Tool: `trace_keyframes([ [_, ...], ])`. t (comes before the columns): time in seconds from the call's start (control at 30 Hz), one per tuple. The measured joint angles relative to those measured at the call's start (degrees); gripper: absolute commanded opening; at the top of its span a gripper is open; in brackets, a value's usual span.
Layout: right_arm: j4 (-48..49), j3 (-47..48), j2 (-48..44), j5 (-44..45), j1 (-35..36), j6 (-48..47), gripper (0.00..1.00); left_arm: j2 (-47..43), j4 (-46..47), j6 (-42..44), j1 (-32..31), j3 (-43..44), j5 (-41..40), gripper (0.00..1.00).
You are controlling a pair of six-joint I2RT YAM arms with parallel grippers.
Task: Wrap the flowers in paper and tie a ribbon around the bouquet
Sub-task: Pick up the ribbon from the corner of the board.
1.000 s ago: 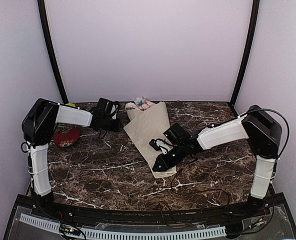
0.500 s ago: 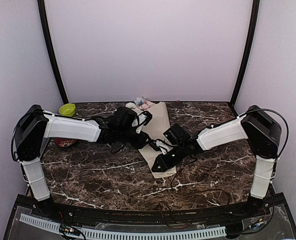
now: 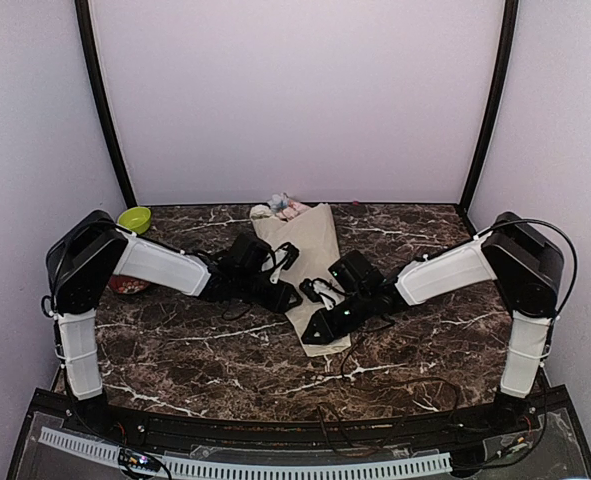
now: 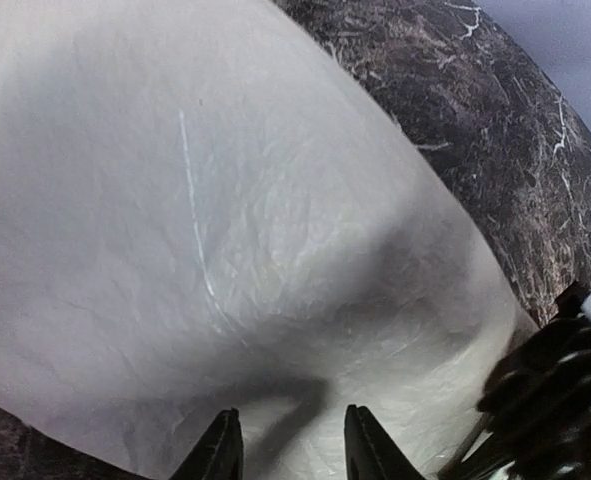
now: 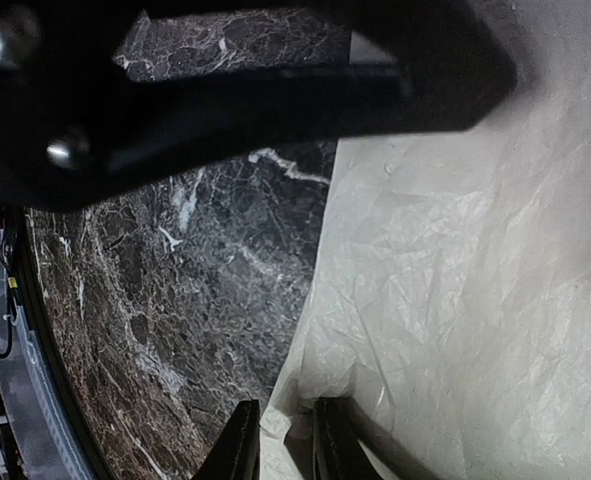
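Left gripper (image 4: 290,452) has swung onto the bouquet (image 3: 310,240), jaws part-open; right gripper (image 5: 280,440) rests part-open at the paper's edge. Opposed pulling could tear it.

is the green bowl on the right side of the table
No, the green bowl sits at the far left corner of the table.
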Motion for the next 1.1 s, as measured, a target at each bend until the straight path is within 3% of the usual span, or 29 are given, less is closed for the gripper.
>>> trace_keyframes([
  [0.37,-2.95,-0.02,-3.13,0.79,0.39,0.72,0.24,3.45,0.48,-1.49,0.0,-0.11,0.31,0.33],
  [0.67,-19.02,2.21,-14.84,10.36,0.83,-1.33,0.36,3.45,0.31,-0.59,0.46,-0.13,-0.02,0.33],
  [0.93,-35.71,2.56,-15.76,20.81,10.88,1.09,0.45,3.45,0.35,0.37,0.66,-0.28,0.48,0.33],
  [1.1,-41.44,4.87,-10.4,25.42,15.93,1.51,0.44,3.45,0.33,1.2,0.66,-0.28,0.46,0.32],
])
